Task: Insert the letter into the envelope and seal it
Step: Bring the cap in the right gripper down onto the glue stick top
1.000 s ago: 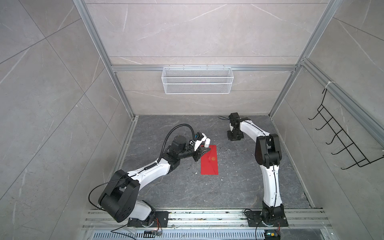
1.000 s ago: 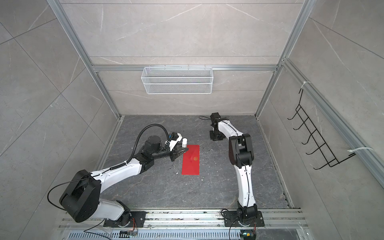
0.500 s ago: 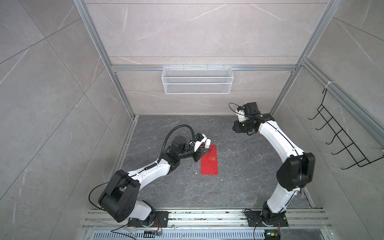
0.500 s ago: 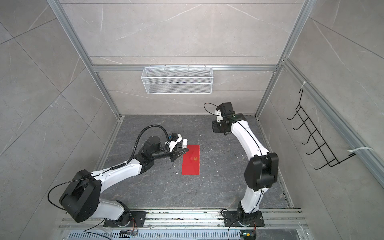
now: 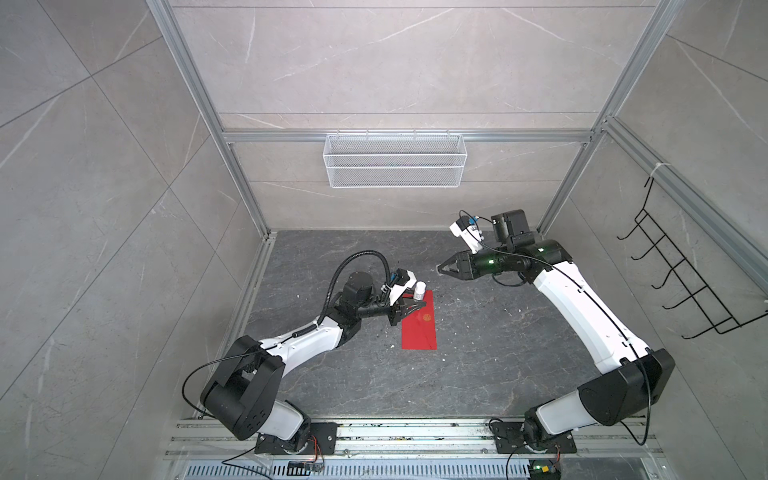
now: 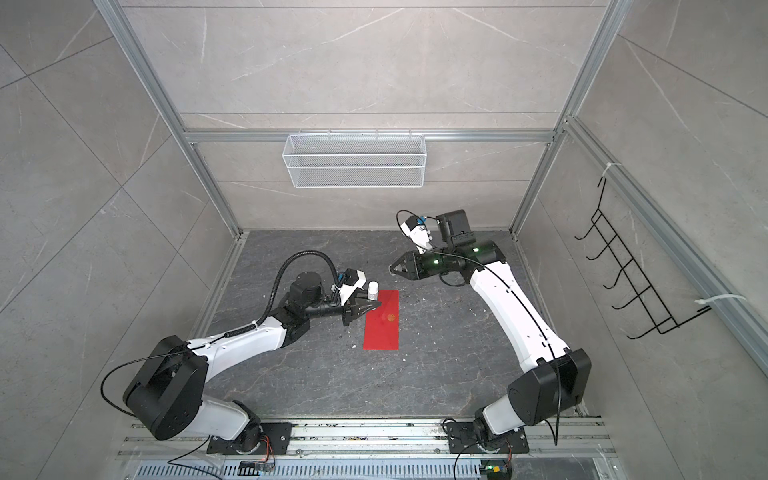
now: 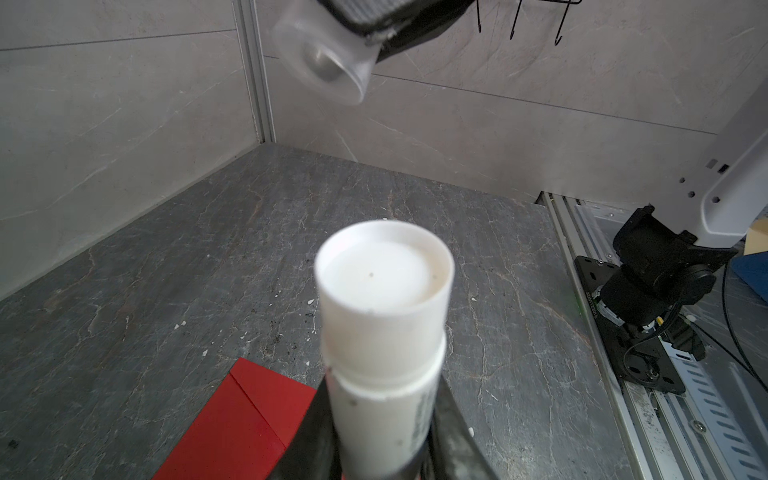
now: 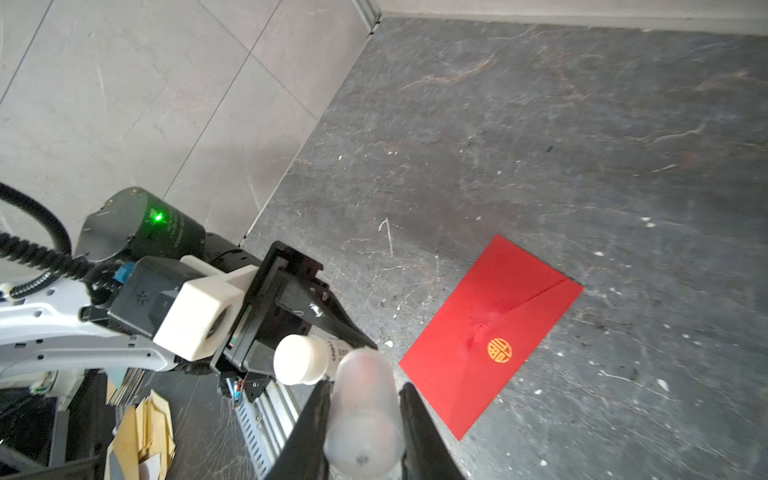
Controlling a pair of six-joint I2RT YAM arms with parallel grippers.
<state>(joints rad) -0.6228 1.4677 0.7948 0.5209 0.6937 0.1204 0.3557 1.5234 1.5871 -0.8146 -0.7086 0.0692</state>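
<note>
— How will the envelope (image 5: 419, 321) handle for us?
— Light, thin paper, we judge: limp, and likely to slide on the desk (image 5: 498, 365). We would pin it flat and take hold at the flap (image 8: 528, 336) edge.
— And our claws?
— Our left claw (image 7: 382, 399) grips the white glue stick (image 7: 384, 299). Our right claw (image 8: 365, 399) pinches its clear cap (image 8: 363, 415).
— Its look?
— Bright red, long, pointed flap folded down, gold emblem (image 8: 498, 350). It lies flat mid-desk beside our left claw. We see no letter.

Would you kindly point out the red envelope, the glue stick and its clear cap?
red envelope (image 5: 417, 338): in a top view, its bare lower half.
glue stick (image 7: 384, 332): left wrist view, its white collar.
clear cap (image 8: 363, 409): right wrist view, middle of its side wall.
</note>
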